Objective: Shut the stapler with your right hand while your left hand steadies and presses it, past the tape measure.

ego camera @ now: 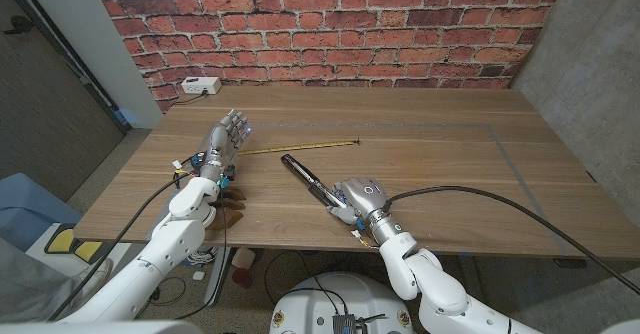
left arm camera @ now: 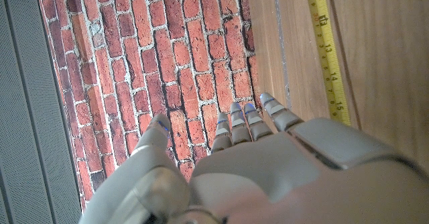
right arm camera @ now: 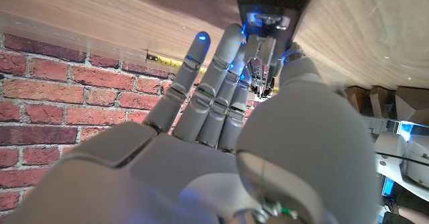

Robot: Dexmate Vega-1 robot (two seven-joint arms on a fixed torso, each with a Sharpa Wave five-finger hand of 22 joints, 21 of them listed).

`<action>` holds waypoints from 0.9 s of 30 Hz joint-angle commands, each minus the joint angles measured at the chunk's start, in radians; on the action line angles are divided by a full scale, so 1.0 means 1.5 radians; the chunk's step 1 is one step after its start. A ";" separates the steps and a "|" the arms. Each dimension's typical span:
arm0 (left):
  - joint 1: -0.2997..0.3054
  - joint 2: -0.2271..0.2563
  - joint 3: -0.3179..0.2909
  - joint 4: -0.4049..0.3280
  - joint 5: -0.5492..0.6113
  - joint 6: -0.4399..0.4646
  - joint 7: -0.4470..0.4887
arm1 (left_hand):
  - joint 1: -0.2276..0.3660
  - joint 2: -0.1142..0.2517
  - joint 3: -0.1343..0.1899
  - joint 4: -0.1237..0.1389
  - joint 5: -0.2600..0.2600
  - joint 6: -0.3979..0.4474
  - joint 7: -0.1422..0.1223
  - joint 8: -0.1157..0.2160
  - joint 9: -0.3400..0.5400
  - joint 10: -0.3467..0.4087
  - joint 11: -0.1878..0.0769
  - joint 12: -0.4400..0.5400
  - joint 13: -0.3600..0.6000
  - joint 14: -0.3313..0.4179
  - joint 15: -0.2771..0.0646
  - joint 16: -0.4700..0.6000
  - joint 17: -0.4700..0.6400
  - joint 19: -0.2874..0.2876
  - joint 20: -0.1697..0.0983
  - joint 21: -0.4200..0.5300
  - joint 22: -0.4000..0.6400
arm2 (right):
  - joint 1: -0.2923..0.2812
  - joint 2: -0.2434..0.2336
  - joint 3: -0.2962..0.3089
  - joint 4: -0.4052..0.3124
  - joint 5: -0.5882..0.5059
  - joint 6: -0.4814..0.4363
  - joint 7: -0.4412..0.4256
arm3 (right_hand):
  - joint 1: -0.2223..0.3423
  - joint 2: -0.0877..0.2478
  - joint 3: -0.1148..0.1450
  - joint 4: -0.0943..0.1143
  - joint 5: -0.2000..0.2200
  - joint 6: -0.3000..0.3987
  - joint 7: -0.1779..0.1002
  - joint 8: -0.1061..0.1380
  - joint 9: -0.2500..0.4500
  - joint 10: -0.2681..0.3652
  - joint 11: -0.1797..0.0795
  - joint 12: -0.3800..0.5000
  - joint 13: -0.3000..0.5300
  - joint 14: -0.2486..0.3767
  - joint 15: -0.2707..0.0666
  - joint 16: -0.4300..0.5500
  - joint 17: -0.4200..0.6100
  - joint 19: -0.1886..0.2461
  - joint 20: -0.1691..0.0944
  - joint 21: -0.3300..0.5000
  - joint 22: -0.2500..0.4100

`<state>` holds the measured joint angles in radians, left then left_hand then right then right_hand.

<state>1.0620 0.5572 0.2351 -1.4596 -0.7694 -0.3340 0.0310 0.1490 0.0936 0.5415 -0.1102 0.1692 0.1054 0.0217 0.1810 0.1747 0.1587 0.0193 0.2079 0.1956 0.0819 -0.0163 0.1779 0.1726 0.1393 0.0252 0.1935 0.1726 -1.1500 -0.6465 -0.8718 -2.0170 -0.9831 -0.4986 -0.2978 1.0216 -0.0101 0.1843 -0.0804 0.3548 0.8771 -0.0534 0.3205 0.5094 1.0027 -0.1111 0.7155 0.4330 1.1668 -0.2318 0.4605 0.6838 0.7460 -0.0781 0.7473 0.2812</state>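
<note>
The wooden tabletop (ego camera: 430, 164) spreads wide, with much bare room on its right half and toward the far edge by the brick wall (ego camera: 330, 24). The left robot hand (ego camera: 226, 139) stands near the left edge, fingers apart and straight, holding nothing. The right robot hand (ego camera: 358, 196) sits near the front edge, fingers around the near end of the dark stapler (ego camera: 305, 176). The stapler lies slantwise at mid-table. The yellow tape measure (ego camera: 300, 146) stretches just beyond it.

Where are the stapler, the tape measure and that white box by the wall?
stapler (ego camera: 303, 173): head view, mid-body.
tape measure (ego camera: 300, 146): head view, middle of the yellow blade.
white box (ego camera: 200, 86): head view, its top.
</note>
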 commanded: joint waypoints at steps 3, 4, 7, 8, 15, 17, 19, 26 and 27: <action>0.003 0.004 -0.004 -0.005 -0.001 0.002 0.002 | -0.007 0.000 0.002 -0.002 0.004 0.001 0.001 0.002 0.001 0.002 -0.001 0.005 0.002 0.000 -0.003 0.001 0.000 0.003 -0.004 0.000 0.001 | 0.001 -0.010 0.009 -0.018 -0.013 0.008 0.001 | 0.103 0.108 0.059 -0.052 -0.001 0.004 0.002 -0.002 0.001 0.025 -0.026 0.003 0.001 0.002 -0.001 -0.005 0.006 -0.004 -0.011 0.007 0.004; 0.004 0.005 -0.005 -0.007 -0.001 0.002 0.003 | -0.007 0.000 0.002 -0.002 0.004 0.001 0.000 0.002 0.001 0.001 -0.002 0.004 0.002 0.000 -0.003 0.001 0.000 0.003 -0.004 0.000 0.001 | 0.002 -0.010 0.009 -0.019 -0.015 0.008 0.004 | 0.103 0.108 0.060 -0.052 -0.001 0.003 0.001 -0.002 0.001 0.026 -0.027 0.003 0.000 0.003 -0.001 -0.005 0.007 -0.005 -0.010 0.009 0.004; 0.005 0.009 -0.007 -0.010 0.000 0.003 0.004 | -0.007 0.000 0.002 -0.003 0.004 0.000 0.000 0.001 0.001 0.001 0.000 0.004 0.002 0.000 -0.002 0.001 0.000 0.000 -0.003 -0.001 0.001 | 0.004 -0.012 0.010 -0.019 -0.018 0.010 0.007 | 0.102 0.108 0.061 -0.052 -0.001 0.004 0.001 -0.003 0.001 0.026 -0.026 0.004 0.000 0.003 -0.001 -0.007 0.009 -0.006 -0.010 0.013 0.004; 0.004 0.008 -0.007 -0.010 0.000 0.003 0.003 | -0.007 0.000 0.002 -0.003 0.004 0.000 0.001 0.001 0.001 0.001 0.000 0.004 0.002 0.000 -0.002 0.001 0.000 -0.001 -0.003 -0.002 0.001 | 0.003 -0.012 0.011 -0.020 -0.019 0.010 0.007 | 0.102 0.108 0.061 -0.052 -0.001 0.003 0.001 -0.003 0.001 0.026 -0.026 0.004 0.000 0.003 -0.001 -0.007 0.009 -0.006 -0.010 0.013 0.004; -0.008 0.007 -0.001 -0.002 0.004 0.008 0.000 | -0.008 0.001 0.002 -0.003 0.004 -0.001 0.003 0.001 0.001 0.001 0.001 0.004 0.002 -0.002 -0.002 0.001 0.000 0.006 -0.008 0.001 0.001 | 0.003 -0.013 0.016 -0.026 -0.025 0.007 0.018 | 0.101 0.107 0.062 -0.052 -0.002 0.003 0.001 -0.005 0.001 0.024 -0.026 0.004 0.000 0.003 -0.001 -0.009 0.013 -0.009 -0.011 0.018 0.004; -0.012 0.007 0.001 0.001 0.003 0.008 -0.006 | -0.008 0.000 0.002 -0.003 0.003 0.000 0.004 0.001 0.001 0.000 0.001 0.004 0.002 -0.002 -0.002 0.001 0.000 0.011 -0.008 0.003 0.001 | 0.003 -0.013 0.017 -0.028 -0.030 0.004 0.020 | 0.101 0.107 0.063 -0.052 -0.002 0.002 0.001 -0.006 0.001 0.024 -0.026 0.004 0.000 0.003 -0.001 -0.010 0.014 -0.010 -0.011 0.020 0.004; -0.015 0.005 0.003 0.006 0.002 0.008 -0.011 | -0.009 -0.001 0.002 -0.003 0.003 0.001 0.003 0.002 0.001 0.000 0.000 0.004 0.002 -0.002 -0.003 0.001 0.000 0.015 -0.007 0.005 0.001 | 0.003 -0.012 0.018 -0.030 -0.034 0.001 0.022 | 0.101 0.107 0.063 -0.052 -0.003 0.002 0.001 -0.006 0.002 0.025 -0.027 0.003 -0.001 0.003 -0.001 -0.010 0.015 -0.011 -0.011 0.022 0.005; -0.021 0.006 0.008 0.015 -0.003 0.015 -0.024 | -0.009 -0.006 0.000 -0.007 0.003 0.018 -0.048 0.007 0.002 0.000 0.001 0.004 0.002 -0.009 0.001 0.000 0.001 0.015 0.006 0.003 0.002 | 0.003 -0.013 0.022 -0.043 -0.050 -0.008 0.037 | 0.100 0.107 0.066 -0.051 -0.004 0.001 -0.001 -0.007 0.003 0.020 -0.027 0.003 0.001 0.000 0.000 -0.015 0.019 -0.017 -0.012 0.028 0.005; -0.021 0.007 0.008 0.014 -0.003 0.016 -0.026 | -0.009 -0.007 0.000 -0.008 0.003 0.019 -0.049 0.007 0.002 0.000 0.001 0.004 0.002 -0.009 0.001 0.000 0.001 0.015 0.013 0.003 0.002 | 0.003 -0.013 0.023 -0.043 -0.051 -0.009 0.037 | 0.100 0.107 0.066 -0.051 -0.004 0.001 -0.001 -0.007 0.004 0.020 -0.026 0.003 0.000 0.000 0.000 -0.015 0.020 -0.018 -0.011 0.029 0.005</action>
<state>1.0441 0.5655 0.2364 -1.4533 -0.7685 -0.3225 0.0188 0.1435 0.0882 0.5372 -0.1145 0.1692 0.1248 -0.0376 0.1851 0.1744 0.1586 0.0193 0.2079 0.1979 0.0729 -0.0180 0.1779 0.1726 0.1584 0.0272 0.1935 0.1726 -1.1465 -0.6646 -0.8479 -2.0603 -1.0312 -0.4951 -0.2653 1.0215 -0.0100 0.2201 -0.0996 0.3446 0.8771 -0.0535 0.3129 0.5125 1.0036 -0.1133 0.7151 0.4300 1.1681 -0.2298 0.4407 0.7106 0.7248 -0.0712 0.7826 0.2858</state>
